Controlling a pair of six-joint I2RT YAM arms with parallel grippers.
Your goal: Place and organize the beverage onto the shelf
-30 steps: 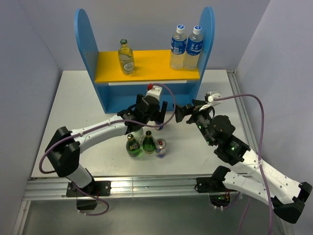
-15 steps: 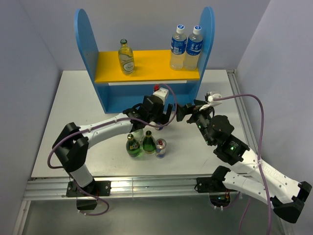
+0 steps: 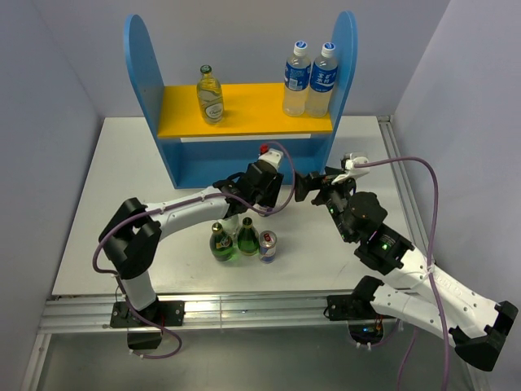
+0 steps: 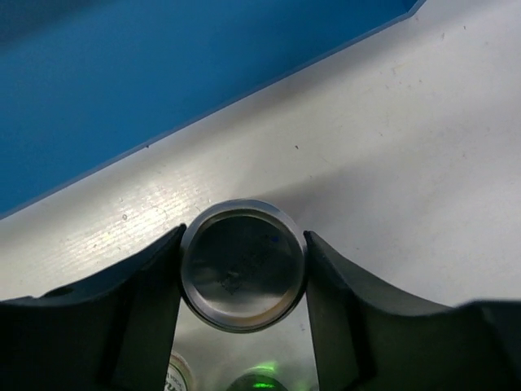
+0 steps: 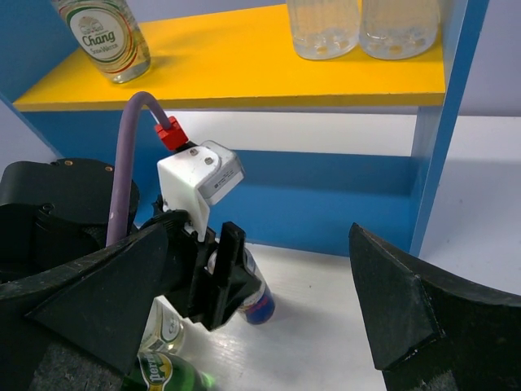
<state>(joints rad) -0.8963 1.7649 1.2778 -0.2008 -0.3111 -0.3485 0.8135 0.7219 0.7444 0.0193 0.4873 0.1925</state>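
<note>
Left wrist view: clamping left hand (image 4: 242,244) on slim can (image 4: 242,269), pressing both its sides, bottom facing camera, just in front of shelf (image 4: 122,73) base, over surface (image 4: 423,122). Holding right hand (image 5: 260,236) wide apart, gripping nothing, just beside. Seeing yellow board (image 3: 260,110) carrying one clear glass bottle (image 3: 210,94) at left, two plastic bottles (image 3: 310,79) at right. Seeing two green bottles (image 3: 221,243) and second can (image 3: 267,245) standing together on surface near arms.

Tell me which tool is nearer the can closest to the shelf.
Left. The left tool is clamped on the can from both sides; the right tool hangs open off to its right, not touching it.
</note>
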